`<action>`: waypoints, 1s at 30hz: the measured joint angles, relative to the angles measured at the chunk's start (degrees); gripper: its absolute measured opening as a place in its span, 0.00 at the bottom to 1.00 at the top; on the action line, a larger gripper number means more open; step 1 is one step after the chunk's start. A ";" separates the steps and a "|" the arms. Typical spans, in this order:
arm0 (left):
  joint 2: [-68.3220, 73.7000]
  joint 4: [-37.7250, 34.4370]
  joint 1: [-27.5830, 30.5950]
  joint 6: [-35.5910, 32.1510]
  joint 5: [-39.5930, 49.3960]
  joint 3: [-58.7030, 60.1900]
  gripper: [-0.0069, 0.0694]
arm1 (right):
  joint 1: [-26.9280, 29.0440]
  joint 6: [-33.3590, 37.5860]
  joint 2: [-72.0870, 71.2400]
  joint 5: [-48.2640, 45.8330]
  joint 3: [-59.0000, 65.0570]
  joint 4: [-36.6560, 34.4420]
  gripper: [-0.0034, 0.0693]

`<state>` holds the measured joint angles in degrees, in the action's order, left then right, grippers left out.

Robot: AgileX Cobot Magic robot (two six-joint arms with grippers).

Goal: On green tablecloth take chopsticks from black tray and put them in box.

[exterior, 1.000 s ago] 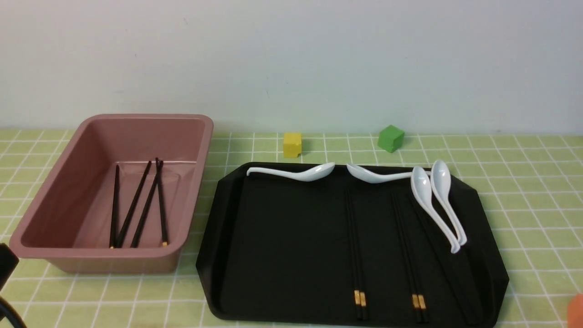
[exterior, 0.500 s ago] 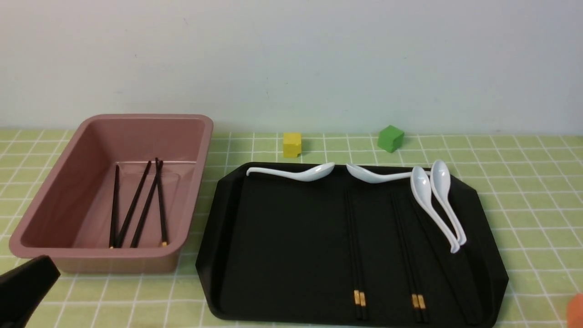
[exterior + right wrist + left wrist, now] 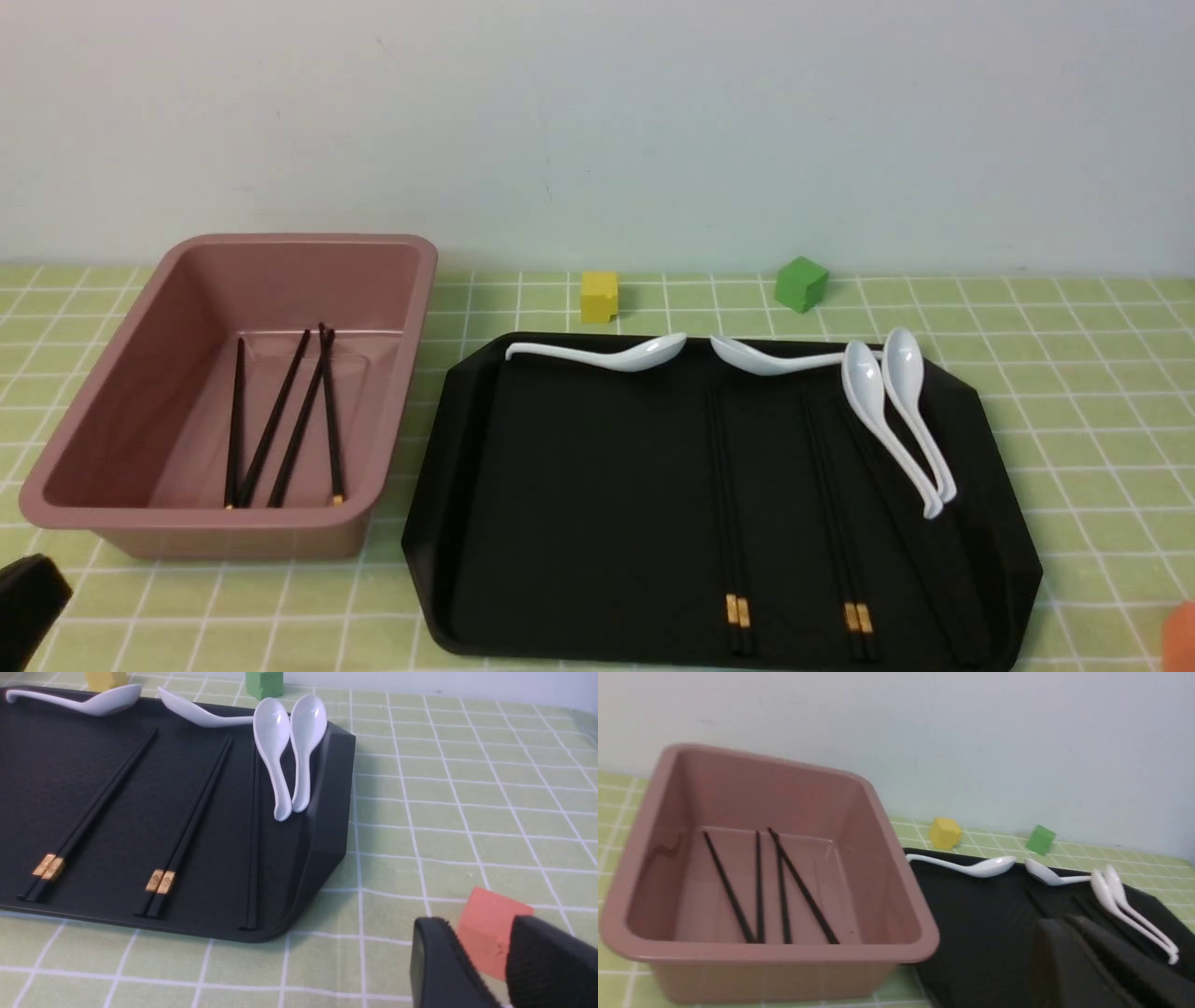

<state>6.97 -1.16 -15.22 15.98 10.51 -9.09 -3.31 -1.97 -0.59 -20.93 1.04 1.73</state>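
The black tray (image 3: pixel 560 485) lies on the green tablecloth (image 3: pixel 1074 392). On it are two pairs of black chopsticks with gold bands (image 3: pixel 733 523) (image 3: pixel 845 523) and more thin black sticks (image 3: pixel 920 560) further right, partly under the spoons. The pink box (image 3: pixel 299 241) stands left of the tray with several chopsticks (image 3: pixel 280 429) lying in it. My left gripper (image 3: pixel 28 597) is at the near left corner, in front of the box; in the left wrist view it (image 3: pixel 1064 921) is shut and empty. My right gripper (image 3: pixel 476 926) is open and empty, off the tray's near right corner (image 3: pixel 322 826).
Several white spoons (image 3: pixel 887 411) lie along the tray's far edge and right side. A yellow cube (image 3: pixel 598 297) and a green cube (image 3: pixel 801 284) sit behind the tray. An orange cube (image 3: pixel 490 933) sits on the cloth just beyond my right gripper.
My left gripper came further into view at the lower left half a second ago and has since dropped back toward the corner. Nothing on the tray or in the box moved.
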 joint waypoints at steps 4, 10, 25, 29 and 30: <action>-5.95 0.08 5.32 0.00 0.06 5.11 0.09 | 0.00 0.00 0.00 0.00 0.00 0.00 0.38; -7.58 -1.08 11.35 0.00 3.87 10.65 0.10 | 0.00 0.05 0.00 0.00 0.00 0.00 0.38; -7.65 -1.08 14.97 0.00 10.93 10.77 0.11 | 0.00 0.05 0.00 0.00 0.00 0.00 0.38; -7.65 -1.02 14.62 0.00 11.11 10.77 0.11 | 0.00 0.05 0.00 0.00 0.00 0.00 0.38; -7.65 -1.02 14.19 0.00 11.11 10.77 0.11 | 0.00 0.05 0.00 0.00 0.00 0.00 0.38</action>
<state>-0.68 -2.18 -1.03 15.98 21.62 1.68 -3.31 -1.92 -0.59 -20.93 1.04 1.73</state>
